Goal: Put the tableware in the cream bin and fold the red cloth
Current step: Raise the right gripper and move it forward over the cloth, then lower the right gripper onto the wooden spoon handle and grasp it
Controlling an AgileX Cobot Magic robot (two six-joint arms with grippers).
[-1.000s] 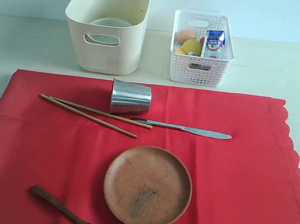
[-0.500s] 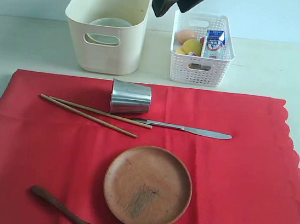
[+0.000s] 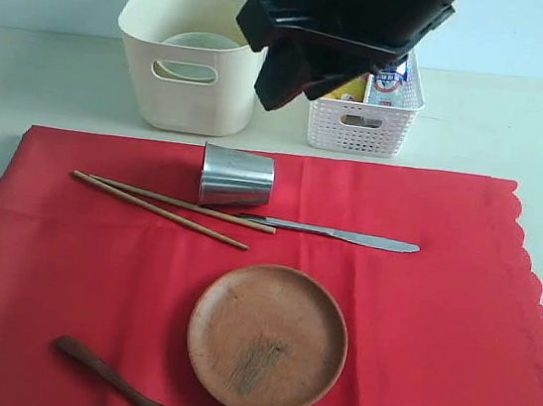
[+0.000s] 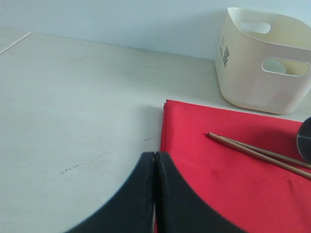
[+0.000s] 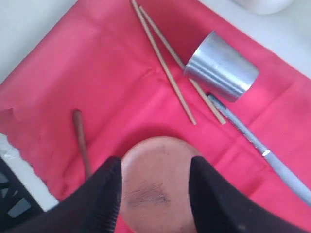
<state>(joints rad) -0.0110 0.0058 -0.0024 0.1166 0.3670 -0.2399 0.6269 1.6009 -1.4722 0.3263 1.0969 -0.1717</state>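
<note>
1. The right gripper [image 3: 258,58] hangs in the air with its black jaws parted and nothing between them. In the exterior view it covers the gap between the two containers at the back.
2. In the right wrist view, the round brown wooden plate [image 5: 155,189] shows in the gap between the two fingers [image 5: 104,194], lying below them and clear of both.
3. The plate sits on the large bright-red cloth [image 3: 437,315], which is spread flat on the pale table [image 3: 27,81].
4. Also on the cloth:
   - a steel tumbler [image 3: 237,176] tipped on its side
   - a pair of thin wooden chopsticks [image 3: 166,204] just in front of the tumbler
   - a metal table knife [image 3: 347,237], its handle end meeting the chopstick tips
   - a dark wooden spoon [image 3: 126,394] near the plate
5. The tall cream plastic bin [image 3: 191,92] stands behind the cloth with a pale bowl [image 3: 200,44] inside.
6. A white lattice basket [image 3: 361,130] stands beside the bin, partly hidden by the gripper.
7. The left gripper [image 4: 154,167] has its jaws pressed together, holding nothing. It is above the left edge of the cloth, where cloth and bare table meet.
</note>
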